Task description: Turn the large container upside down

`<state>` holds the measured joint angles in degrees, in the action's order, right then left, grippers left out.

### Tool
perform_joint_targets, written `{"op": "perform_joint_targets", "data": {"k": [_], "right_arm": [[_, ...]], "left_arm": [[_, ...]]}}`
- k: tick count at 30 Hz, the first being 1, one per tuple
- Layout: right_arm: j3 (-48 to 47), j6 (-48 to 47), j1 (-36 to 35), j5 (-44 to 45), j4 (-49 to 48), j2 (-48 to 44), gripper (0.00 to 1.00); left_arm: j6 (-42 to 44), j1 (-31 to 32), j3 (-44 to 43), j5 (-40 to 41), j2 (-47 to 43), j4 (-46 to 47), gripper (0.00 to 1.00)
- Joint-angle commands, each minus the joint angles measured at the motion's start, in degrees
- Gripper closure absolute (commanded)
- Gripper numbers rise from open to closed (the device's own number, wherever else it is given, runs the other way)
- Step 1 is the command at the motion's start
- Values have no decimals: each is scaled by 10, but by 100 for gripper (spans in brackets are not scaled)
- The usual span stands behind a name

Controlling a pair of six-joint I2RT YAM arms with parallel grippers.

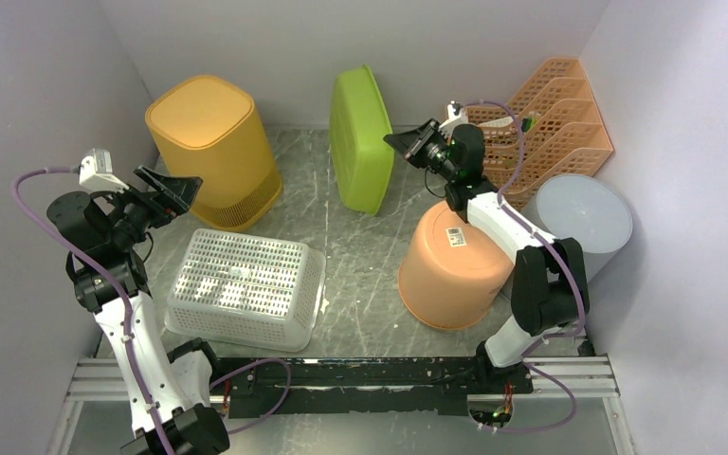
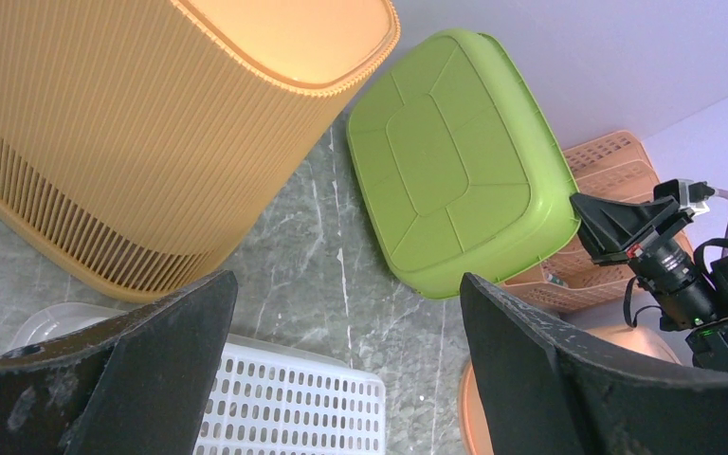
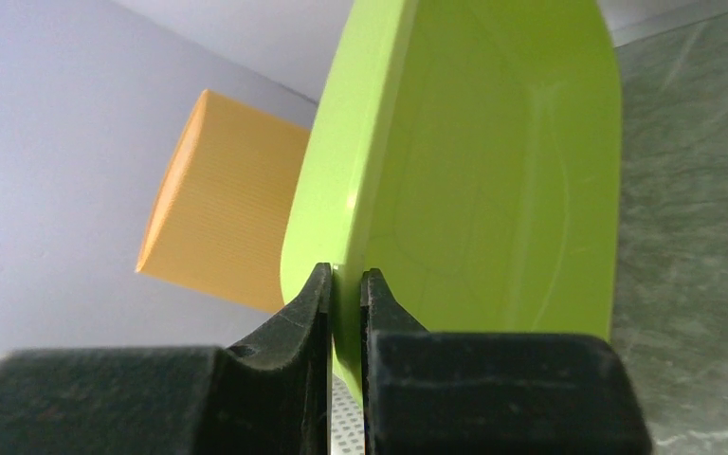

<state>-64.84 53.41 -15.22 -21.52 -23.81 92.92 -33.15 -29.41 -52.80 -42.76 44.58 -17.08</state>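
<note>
Tub: the green tub [image 1: 360, 142] stands on edge at the back middle of the table [image 1: 360, 261]. It is tilted, with its bottom facing left and its open side facing right.
Right gripper: the right gripper [image 3: 346, 280] is clamped tight on the tub's rim near its top right, with one finger on each side of the rim.
Left gripper: the left gripper [image 2: 348, 282] has its jaws spread wide and holds nothing. It is raised over the left of the table and pointed toward the tub, well apart from it.
Bin: the yellow ribbed bin [image 1: 213, 147] sits at the back left with its closed face up, near the tub but not touching it.
Basket: the white perforated basket [image 1: 246, 289] sits bottom up at the front left.
Bucket: the orange bucket [image 1: 450, 270] sits bottom up under the right arm.
Rack: the orange rack [image 1: 555, 118] is in the back right corner.
Pail: the pale grey pail [image 1: 583, 218] stands by the right wall, just beside the bucket.
</note>
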Motion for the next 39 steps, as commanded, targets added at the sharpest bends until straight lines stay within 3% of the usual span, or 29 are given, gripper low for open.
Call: {"op": "perform_joint_targets", "data": {"k": [1, 13, 22, 28, 39], "right_arm": [[13, -54, 22, 107, 160, 10, 100], [50, -91, 61, 157, 193, 27, 94], [25, -118, 61, 162, 215, 35, 92], [4, -144, 61, 194, 255, 30, 77], [-10, -163, 61, 196, 276, 23, 74]], "left_arm": [[3, 5, -3, -3, -6, 5, 1], [7, 4, 16, 0, -6, 11, 1], [8, 5, 22, 2, -3, 14, 0], [5, 5, 24, 1, -3, 18, 1], [5, 5, 27, 1, -5, 18, 1]]}}
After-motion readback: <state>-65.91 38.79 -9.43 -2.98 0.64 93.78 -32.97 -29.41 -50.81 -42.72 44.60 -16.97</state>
